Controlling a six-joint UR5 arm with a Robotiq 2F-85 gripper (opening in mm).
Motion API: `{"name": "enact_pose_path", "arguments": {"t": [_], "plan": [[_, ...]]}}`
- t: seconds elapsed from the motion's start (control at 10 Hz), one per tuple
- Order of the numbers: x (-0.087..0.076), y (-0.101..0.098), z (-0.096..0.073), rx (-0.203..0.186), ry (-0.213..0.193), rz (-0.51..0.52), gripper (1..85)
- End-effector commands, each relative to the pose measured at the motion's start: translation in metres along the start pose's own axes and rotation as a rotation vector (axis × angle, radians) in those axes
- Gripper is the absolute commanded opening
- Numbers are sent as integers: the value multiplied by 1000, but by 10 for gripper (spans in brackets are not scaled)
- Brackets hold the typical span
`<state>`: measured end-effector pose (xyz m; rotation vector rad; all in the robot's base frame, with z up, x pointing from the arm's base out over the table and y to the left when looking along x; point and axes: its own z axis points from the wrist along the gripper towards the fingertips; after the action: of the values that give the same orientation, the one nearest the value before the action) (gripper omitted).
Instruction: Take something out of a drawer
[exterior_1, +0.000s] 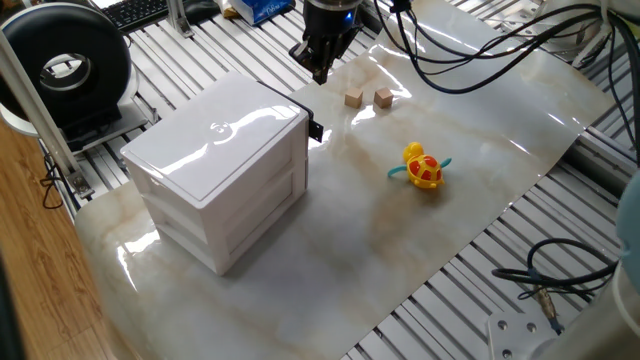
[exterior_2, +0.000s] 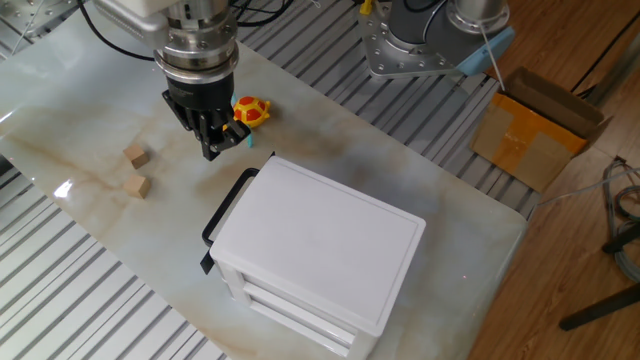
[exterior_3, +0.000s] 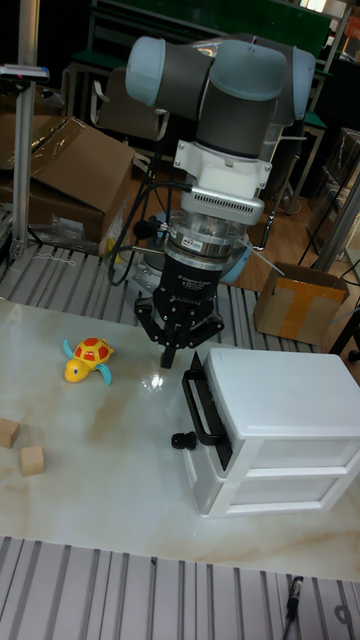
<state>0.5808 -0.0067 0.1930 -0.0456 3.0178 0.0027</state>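
**Tool poised beside the top drawer of a two-tier box**

Marble-patterned desk (exterior_1: 480, 120) carrying a glossy white two-tier box (exterior_1: 225, 175), seen from three sides. Top tier: the drawer (exterior_3: 285, 385), shallow and white, pulled out only slightly, with a black handle frame (exterior_3: 203, 412) across its front; black knob (exterior_3: 183, 439) visible lower on the front in the tall view. Contents of the drawer hidden under the box lid in every view.

Black three-finger tool (exterior_3: 177, 352) hanging fingers-down from the grey UR5 arm (exterior_3: 225, 85), just off the front corner of the box, above the desk and near the upper end of the handle frame. Fingers (exterior_2: 210, 146) drawn close together, tips nearly meeting, nothing seen between them; whether fully pressed together cannot be told. No contact with the box or handle visible.

Yellow and red toy turtle (exterior_1: 422, 168) with teal flippers lying on the desk, apart from the box. Two small wooden cubes (exterior_1: 368, 97) side by side on the desk, near each other but not touching, beyond the turtle from the box front. Open cardboard carton (exterior_2: 535, 125) on the floor past the desk edge.
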Motion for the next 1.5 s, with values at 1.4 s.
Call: {"name": "enact_pose_path", "arguments": {"t": [1.4], "plan": [[-1, -3, -2, -2, 8, -19, 13]]}}
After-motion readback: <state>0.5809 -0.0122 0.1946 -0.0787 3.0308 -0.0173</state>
